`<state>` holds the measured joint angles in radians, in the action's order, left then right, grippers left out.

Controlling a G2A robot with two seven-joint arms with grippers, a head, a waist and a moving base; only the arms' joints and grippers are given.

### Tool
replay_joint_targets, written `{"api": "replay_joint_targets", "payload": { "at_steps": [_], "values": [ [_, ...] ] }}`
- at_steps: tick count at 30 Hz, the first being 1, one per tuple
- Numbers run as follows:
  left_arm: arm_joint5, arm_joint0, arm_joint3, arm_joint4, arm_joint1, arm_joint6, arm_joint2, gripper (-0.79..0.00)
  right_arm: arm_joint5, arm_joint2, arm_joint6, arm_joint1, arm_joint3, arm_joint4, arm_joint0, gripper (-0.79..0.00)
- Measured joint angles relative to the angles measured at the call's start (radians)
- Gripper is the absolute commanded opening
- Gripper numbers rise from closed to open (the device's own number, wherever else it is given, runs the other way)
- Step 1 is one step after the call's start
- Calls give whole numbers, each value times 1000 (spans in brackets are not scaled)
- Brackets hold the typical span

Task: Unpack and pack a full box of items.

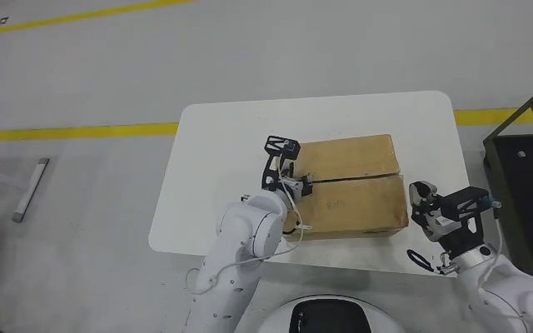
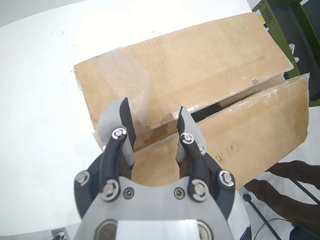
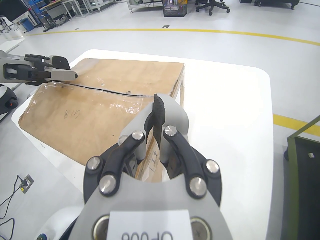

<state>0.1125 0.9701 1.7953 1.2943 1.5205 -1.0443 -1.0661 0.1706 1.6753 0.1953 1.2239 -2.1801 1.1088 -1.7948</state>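
A brown cardboard box [image 1: 348, 185] lies on the white table [image 1: 216, 166], its two top flaps meeting along a seam [image 2: 225, 99] that gapes slightly. My left gripper [image 2: 153, 116] is open and hovers over the seam at the box's left end; it appears as the left gripper [image 3: 62, 74] in the right wrist view too. My right gripper [image 3: 156, 111] is shut with nothing in it, just off the box's right end [image 3: 178, 88]. From above, the right gripper [image 1: 420, 200] sits beside the box's right edge. The box's contents are hidden.
A dark green cart [image 1: 512, 171] stands beyond the table's right edge. A dark cable and arm parts [image 2: 287, 193] lie near the box's near corner. Bare table surface lies left of and behind the box.
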Motion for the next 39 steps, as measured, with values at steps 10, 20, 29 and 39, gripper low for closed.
{"api": "replay_joint_targets", "payload": {
  "at_steps": [10,20,29,39],
  "values": [
    [-5,-5,17,58,-1,-6,7,-308,-2,-7,1,0,3,-1,7,-785],
    [6,-5,-10,75,0,-12,7,-446,-1,-10,4,0,8,-2,15,-785],
    [11,-12,-16,89,2,-15,6,-785,1,-12,10,0,14,-10,21,-785],
    [14,-7,5,90,2,-7,-14,-785,4,-35,19,0,20,-4,42,-785]
  ]
}}
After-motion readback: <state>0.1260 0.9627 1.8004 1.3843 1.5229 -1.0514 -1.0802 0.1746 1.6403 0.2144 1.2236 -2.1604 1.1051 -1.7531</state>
